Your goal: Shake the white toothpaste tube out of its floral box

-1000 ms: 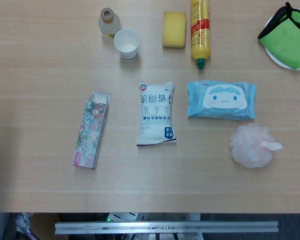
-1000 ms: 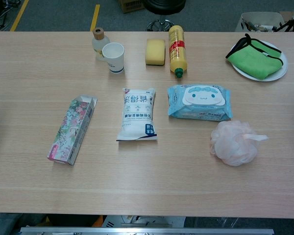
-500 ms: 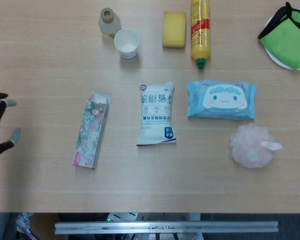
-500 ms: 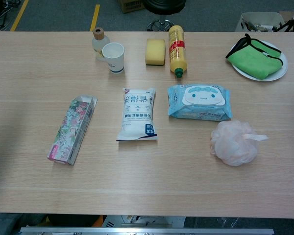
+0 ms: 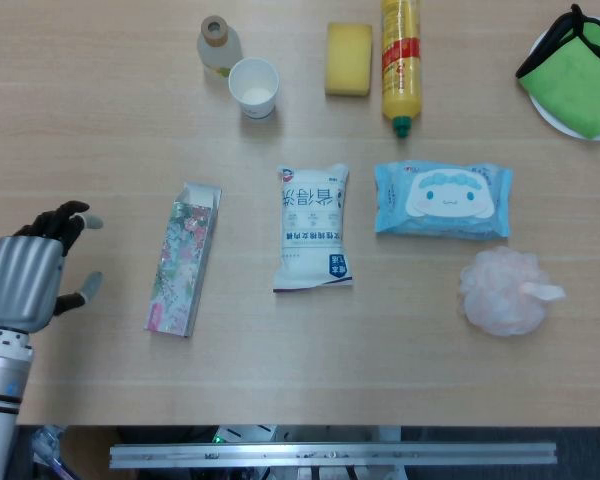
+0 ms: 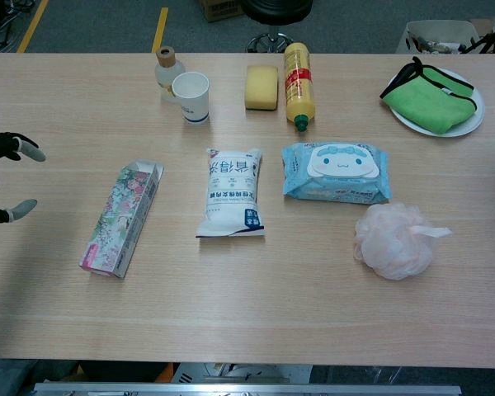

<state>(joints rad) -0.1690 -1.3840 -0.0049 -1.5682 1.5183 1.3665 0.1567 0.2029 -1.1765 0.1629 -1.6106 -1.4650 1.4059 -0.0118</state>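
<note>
The long floral-printed cardboard box (image 5: 184, 265) is seen lying flat on the light wooden table (image 5: 100, 130), left of centre, with its long axis running nearly toward and away from the robot and tilted a little. Its open flap end is at the far end; the pink closed end is nearest the robot. The white toothpaste tube is not seen outside the box and is judged to be inside it still.

The box lies to the right of the left hand (image 5: 32, 275), near it but apart, with bare table between. The hand's fingers (image 5: 68, 214) are spread and curved, thumb set apart, facing the box's long side; nothing is held. In the chest view only the fingertips (image 6: 12, 148) are shown at the left edge. The right hand is not seen in either view, so the left is the nearer one. A sideways reach to the right across the box's narrow width is judged to be needed.

Beyond the box, a white pouch with blue print (image 5: 313, 228) lies to its right.

Against the frame one second back, the left hand has come in from the left edge, where it was absent; the box and other items are unmoved.
</note>
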